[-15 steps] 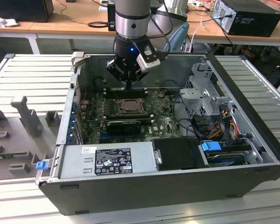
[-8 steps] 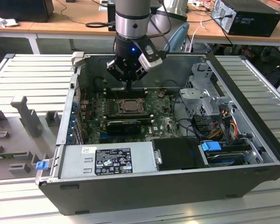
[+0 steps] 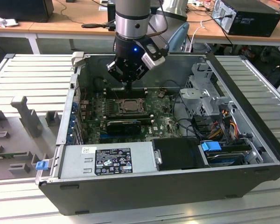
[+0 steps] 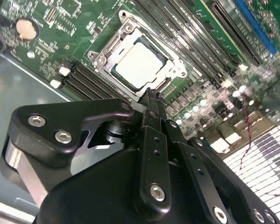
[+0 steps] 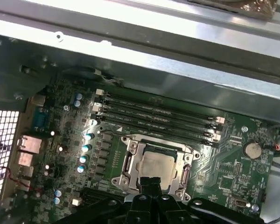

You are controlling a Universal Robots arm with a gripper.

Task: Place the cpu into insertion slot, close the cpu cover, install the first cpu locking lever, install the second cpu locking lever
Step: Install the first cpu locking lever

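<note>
The gripper (image 3: 128,85) is black, matte and angular. Its two fingers are pressed flat together into one narrow blade with nothing between them. It hangs over the far edge of the insertion slot (image 4: 155,46), inside an open grey steel computer case (image 3: 252,140).

The cpu (image 4: 141,64) lies seated in that slot, its face smooth, pale and square. The cpu cover (image 4: 109,46), a thin frame of brushed grey metal, is down flat around it, and the chip shows through its window. Thin wire levers run along the frame's sides. At least one looks unlatched, though that is hard to judge from these angles.

In the exterior view, a silver power supply (image 3: 74,163) sits along the near side. It carries a black-and-white label (image 3: 113,161) whose print is too small to read. A long black finned card (image 3: 123,126) lies just near of the socket, and tangled cables and a drive cage sit on the exterior view's right.

Both wrist views show finer detail on the green, densely studded motherboard (image 5: 224,172):
- the gripper's (image 5: 151,179) bolted black links
- a round silver coin cell (image 5: 253,149)
- four long dark memory slots (image 5: 154,114) running parallel beside the socket

In the second wrist view, the fingertips (image 4: 150,93) end right at the cover's corner. Whether they touch it cannot be told.
</note>
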